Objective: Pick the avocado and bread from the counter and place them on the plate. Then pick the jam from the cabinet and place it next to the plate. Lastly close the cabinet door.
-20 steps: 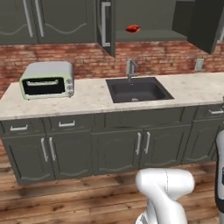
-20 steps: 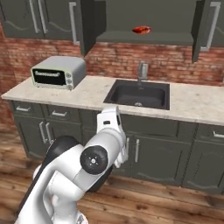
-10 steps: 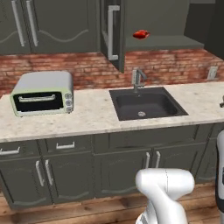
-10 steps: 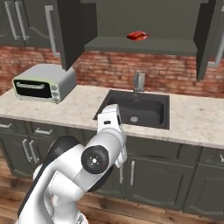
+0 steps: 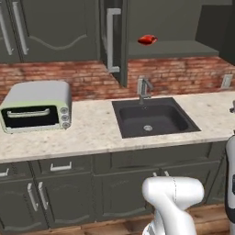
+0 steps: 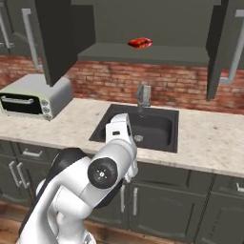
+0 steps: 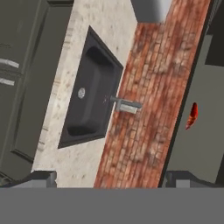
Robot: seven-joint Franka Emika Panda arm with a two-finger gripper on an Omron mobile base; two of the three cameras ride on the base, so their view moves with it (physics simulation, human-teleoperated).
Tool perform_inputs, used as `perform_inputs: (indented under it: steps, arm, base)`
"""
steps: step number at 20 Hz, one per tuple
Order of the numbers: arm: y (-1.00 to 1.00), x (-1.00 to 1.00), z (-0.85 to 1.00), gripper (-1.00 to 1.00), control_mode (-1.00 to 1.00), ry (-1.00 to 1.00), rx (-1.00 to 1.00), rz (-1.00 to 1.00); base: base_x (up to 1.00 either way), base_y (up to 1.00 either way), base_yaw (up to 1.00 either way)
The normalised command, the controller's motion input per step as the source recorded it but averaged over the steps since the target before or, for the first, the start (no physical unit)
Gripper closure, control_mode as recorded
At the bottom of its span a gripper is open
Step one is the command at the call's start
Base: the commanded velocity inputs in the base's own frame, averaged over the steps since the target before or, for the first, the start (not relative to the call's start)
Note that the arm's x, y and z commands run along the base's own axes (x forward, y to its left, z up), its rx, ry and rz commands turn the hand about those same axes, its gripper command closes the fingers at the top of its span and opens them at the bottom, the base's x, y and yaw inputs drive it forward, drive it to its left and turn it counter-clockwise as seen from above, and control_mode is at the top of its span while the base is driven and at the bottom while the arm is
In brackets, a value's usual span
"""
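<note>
Red jam [image 5: 147,40] sat on the open cabinet's shelf [image 5: 172,48] above the sink [image 5: 153,120] as the robot's gripper [image 7: 109,177], jaws spread wide and empty, faced the brick wall. With the cabinet door [image 5: 114,39] ajar, fetching the jar and shutting up apparently remained.

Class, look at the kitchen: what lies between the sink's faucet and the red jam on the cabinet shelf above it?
Between the faucet and the jam, only bare red brick wall and the shelf edge, clearest in the left base view.
</note>
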Motion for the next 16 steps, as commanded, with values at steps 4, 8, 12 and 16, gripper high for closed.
perform_inputs:
  steps: [4,8,12,16]
  arm:
    - [0.0,0.0,0.0,-1.0,1.0,0.0,0.0,0.0]
    - [0.0,0.0,0.0,-1.0,1.0,0.0,0.0,0.0]
    - [0.0,0.0,0.0,-1.0,1.0,0.0,0.0,0.0]
    - [0.0,0.0,0.0,-1.0,1.0,0.0,0.0,0.0]
  base:
    - [0.29,-0.57,0.0]
    - [0.18,-0.27,0.0]
    - [0.29,0.03,0.0]
    - [0.56,0.22,0.0]
